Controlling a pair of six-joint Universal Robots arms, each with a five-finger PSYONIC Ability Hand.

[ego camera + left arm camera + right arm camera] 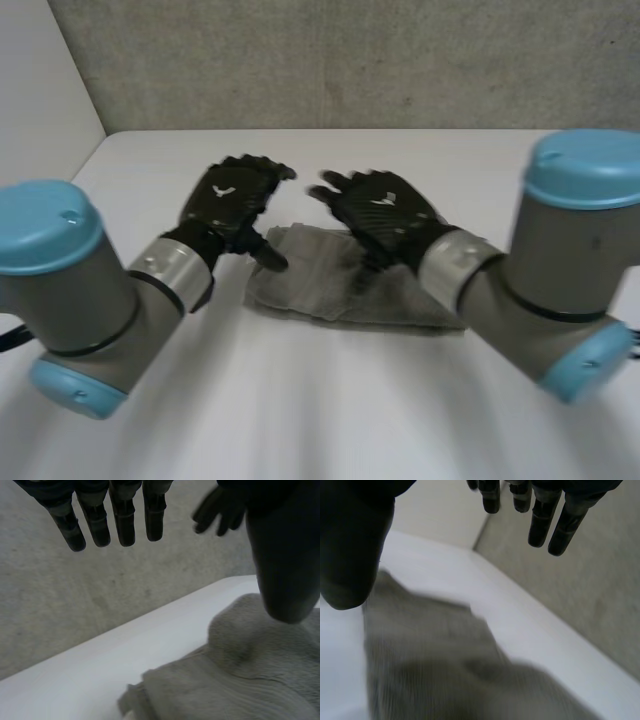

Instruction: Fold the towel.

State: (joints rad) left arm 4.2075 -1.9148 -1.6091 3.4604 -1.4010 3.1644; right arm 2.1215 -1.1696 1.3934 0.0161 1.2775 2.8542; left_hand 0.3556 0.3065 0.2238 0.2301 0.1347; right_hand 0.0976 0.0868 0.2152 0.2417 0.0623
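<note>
A grey towel [330, 285] lies folded into a thick band on the white table [300, 410]. My left hand [228, 202] hovers above the towel's left end, fingers straight and spread, holding nothing. My right hand [385, 215] hangs over the towel's middle and right part, fingers straight too, with no cloth in them. In the left wrist view the fingers [125, 525] point past the folded towel [235, 680], and the right hand [222, 510] shows beyond them. In the right wrist view the fingers [545, 520] stand straight above the towel [445, 655], apart from it.
The table's far edge [350, 131] meets a grey speckled wall [350, 60]. Bare table surface lies in front of the towel and to both sides. Both forearms [80, 290] reach in from the near corners.
</note>
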